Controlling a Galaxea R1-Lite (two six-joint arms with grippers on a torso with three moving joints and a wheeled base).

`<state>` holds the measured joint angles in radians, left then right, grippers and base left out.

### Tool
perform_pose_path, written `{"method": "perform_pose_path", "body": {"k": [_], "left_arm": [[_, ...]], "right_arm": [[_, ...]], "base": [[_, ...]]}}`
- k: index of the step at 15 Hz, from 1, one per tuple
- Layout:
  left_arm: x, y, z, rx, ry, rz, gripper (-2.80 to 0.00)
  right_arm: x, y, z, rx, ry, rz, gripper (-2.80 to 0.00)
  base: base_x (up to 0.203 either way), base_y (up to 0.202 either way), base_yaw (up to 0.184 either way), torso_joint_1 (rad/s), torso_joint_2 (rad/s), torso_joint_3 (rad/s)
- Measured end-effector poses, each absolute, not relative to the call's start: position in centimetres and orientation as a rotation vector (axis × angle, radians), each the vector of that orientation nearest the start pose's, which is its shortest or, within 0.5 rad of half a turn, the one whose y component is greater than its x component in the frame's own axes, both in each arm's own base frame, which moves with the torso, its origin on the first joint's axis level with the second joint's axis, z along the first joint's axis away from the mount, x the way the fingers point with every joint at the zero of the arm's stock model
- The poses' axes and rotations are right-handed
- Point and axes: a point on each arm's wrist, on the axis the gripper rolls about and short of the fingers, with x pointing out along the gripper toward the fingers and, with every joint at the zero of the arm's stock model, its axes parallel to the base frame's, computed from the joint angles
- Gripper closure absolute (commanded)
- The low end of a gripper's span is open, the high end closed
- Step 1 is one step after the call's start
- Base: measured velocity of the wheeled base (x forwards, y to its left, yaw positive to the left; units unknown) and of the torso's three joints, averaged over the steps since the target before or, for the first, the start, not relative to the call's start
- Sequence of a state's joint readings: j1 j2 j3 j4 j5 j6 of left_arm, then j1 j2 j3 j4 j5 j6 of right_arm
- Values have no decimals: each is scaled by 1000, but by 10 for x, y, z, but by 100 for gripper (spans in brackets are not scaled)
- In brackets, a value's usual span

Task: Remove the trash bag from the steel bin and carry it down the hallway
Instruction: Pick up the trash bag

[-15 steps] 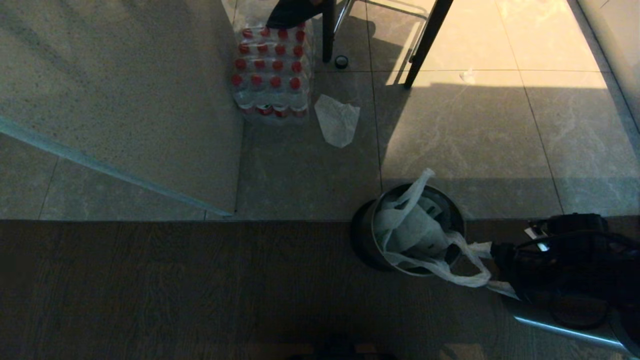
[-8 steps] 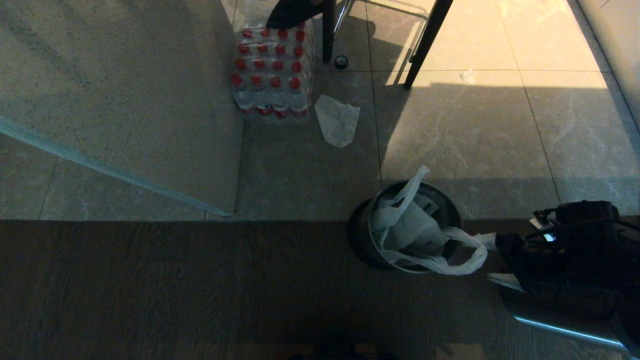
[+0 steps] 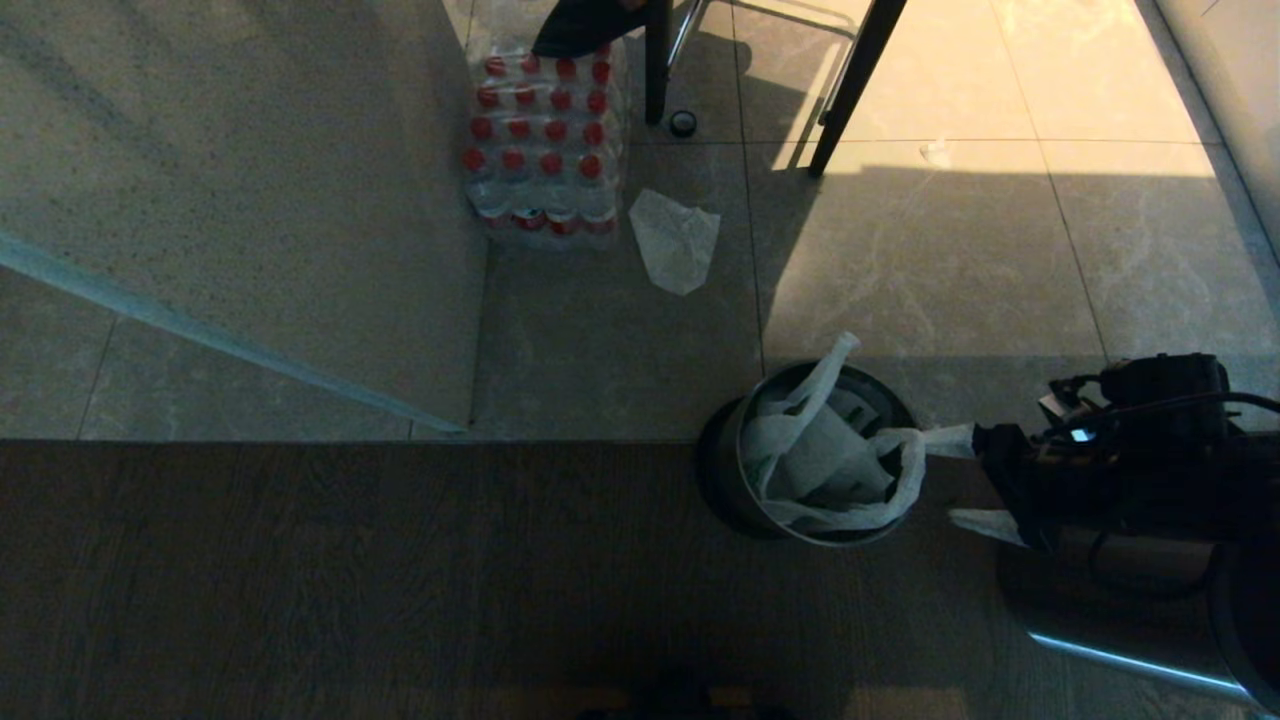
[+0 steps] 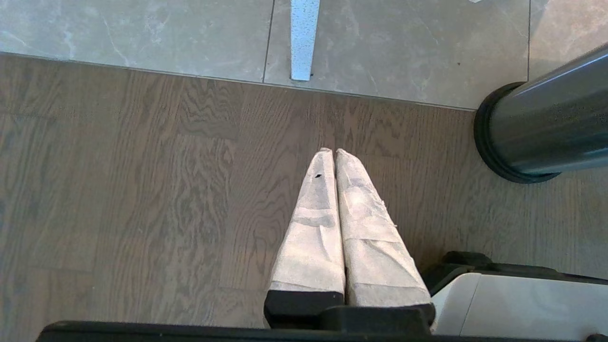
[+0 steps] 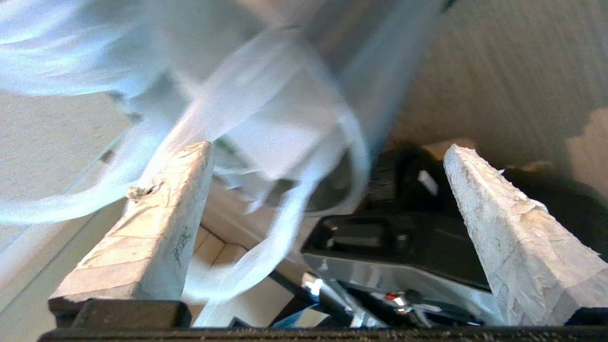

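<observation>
White trash bag (image 3: 825, 460) sits in steel bin (image 3: 722, 470); right hand (image 5: 327, 156) spread wide at its handle loop, ungrasped. Next: close on loop.

Black arm (image 3: 1130, 480), pale tape-wrapped tool fingers (image 5: 508, 232)

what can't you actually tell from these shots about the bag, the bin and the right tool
- Contents of the thin white translucent trash bag: head view, hidden by its own wrinkled folds.
- Inside of the dark brushed steel bin: head view, covered by the bag.
- Whether the bag's handle loop sits around a finger of the open right tool: right wrist view, blurred; head view, too dark.
</observation>
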<state>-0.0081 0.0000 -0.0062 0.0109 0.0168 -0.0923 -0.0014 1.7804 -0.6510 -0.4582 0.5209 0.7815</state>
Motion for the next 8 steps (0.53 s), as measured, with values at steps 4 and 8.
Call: {"method": "perform_pose_path", "body": {"k": [4,8], "left_arm": [[-23,1,76,-93,4,9,0],[-23,1,76,-92,4,9,0]], "right_arm": [[280,16,124,905,806,245,-280],[275,23,137,893,797,278,-280]], "base": [[0,0,0,0,0,0],[0,0,0,0,0,0]]}}
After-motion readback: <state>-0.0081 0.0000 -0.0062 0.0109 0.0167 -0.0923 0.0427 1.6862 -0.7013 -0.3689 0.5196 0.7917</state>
